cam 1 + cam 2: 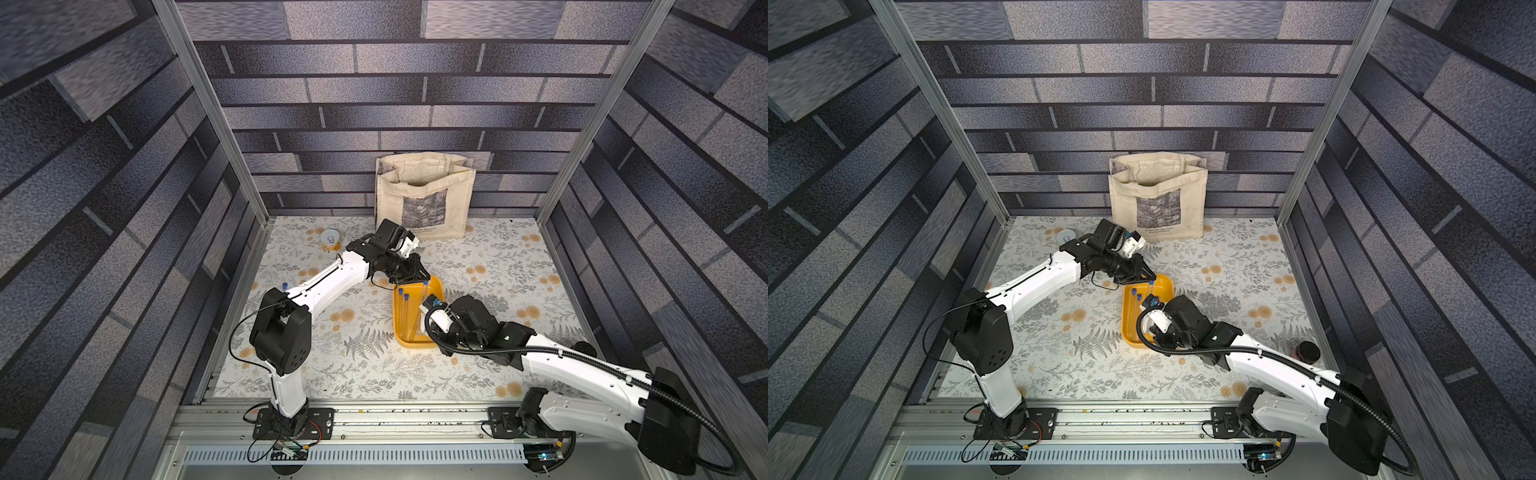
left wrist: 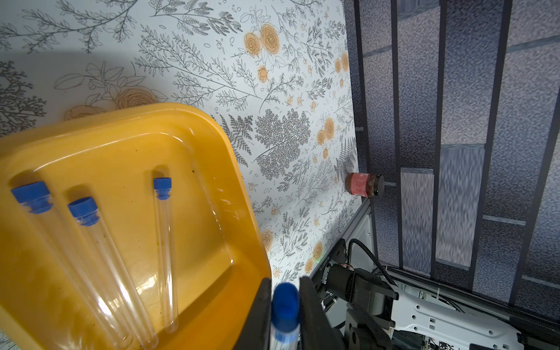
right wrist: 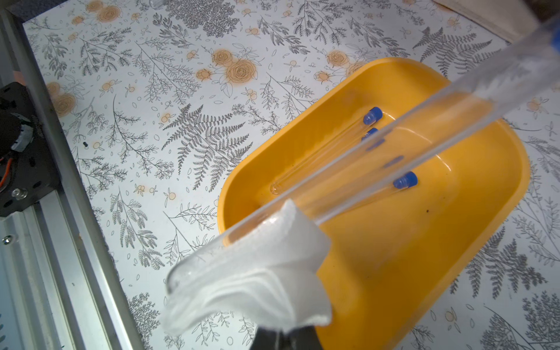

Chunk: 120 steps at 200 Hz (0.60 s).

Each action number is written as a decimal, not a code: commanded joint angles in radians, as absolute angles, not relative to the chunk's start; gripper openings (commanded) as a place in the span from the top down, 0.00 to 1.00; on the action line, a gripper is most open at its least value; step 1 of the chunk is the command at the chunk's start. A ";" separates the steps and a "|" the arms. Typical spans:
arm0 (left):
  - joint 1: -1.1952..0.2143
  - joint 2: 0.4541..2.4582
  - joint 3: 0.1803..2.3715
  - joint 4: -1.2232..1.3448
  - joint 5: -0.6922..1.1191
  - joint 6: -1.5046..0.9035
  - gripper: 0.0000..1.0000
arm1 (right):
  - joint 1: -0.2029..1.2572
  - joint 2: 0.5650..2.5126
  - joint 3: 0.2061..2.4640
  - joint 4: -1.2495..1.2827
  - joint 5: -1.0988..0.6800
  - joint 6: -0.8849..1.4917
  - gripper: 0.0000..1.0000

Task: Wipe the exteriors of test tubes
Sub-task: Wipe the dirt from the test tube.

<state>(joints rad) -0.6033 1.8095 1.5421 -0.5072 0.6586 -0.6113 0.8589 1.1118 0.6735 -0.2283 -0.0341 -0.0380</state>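
Note:
Three clear test tubes point(image 2: 165, 257) with blue caps lie side by side in the yellow tray point(image 2: 127, 121), which shows in both top views point(image 1: 409, 343). Another test tube point(image 3: 424, 121) hangs slanted above the tray. My left gripper point(image 2: 285, 291) is shut on its blue-capped end. My right gripper point(image 3: 281, 339) is shut on a white folded cloth point(image 3: 257, 272), which wraps the tube's rounded lower end. In a top view the left gripper point(image 1: 420, 277) is at the tray's far edge and the right wrist covers the tray's near right part.
A cream tote bag point(image 1: 424, 195) stands against the back wall. A small tin can point(image 1: 331, 241) sits at the back left. A dark jar point(image 1: 1306, 352) stands by the right wall. A small blue cap point(image 1: 285, 286) shows beside the left arm.

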 commanded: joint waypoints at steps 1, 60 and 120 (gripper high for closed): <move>-0.615 1.814 1.565 -0.488 0.685 -0.624 0.85 | 0.794 1.139 0.749 -0.235 -0.053 -0.034 1.00; -0.625 1.820 1.559 -0.469 0.712 -0.635 0.85 | 0.667 1.250 0.877 -0.271 -0.128 -0.054 1.00; -0.627 1.816 1.539 -0.455 0.718 -0.643 0.85 | 0.644 1.259 0.870 -0.263 -0.143 -0.035 1.00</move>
